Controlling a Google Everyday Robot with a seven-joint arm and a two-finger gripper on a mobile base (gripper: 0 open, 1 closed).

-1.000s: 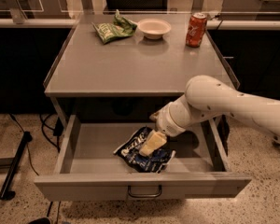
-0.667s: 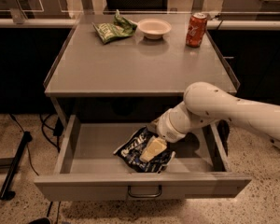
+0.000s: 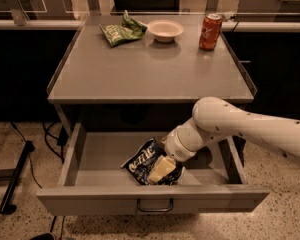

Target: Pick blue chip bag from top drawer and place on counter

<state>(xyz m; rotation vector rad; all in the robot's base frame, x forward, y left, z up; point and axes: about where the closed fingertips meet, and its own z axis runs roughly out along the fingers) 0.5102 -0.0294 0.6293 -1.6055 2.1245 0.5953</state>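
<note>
Grey and flat, the worktop [image 3: 150,69] was occupied along its far edge by a green snack bag [image 3: 121,31], a white bowl [image 3: 165,30] and a red can [image 3: 210,31]. Below it the top drawer [image 3: 90,200] was found pulled open, and the blue chip bag [image 3: 142,161] was seen lying on the drawer floor, near the centre. The gripper [image 3: 161,170] was positioned inside the drawer, set against the bag's right side; its jaws were spread, not pinching.

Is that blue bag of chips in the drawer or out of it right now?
In. The blue chip bag lies on the floor of the open top drawer, with the gripper down at the bag.
</note>
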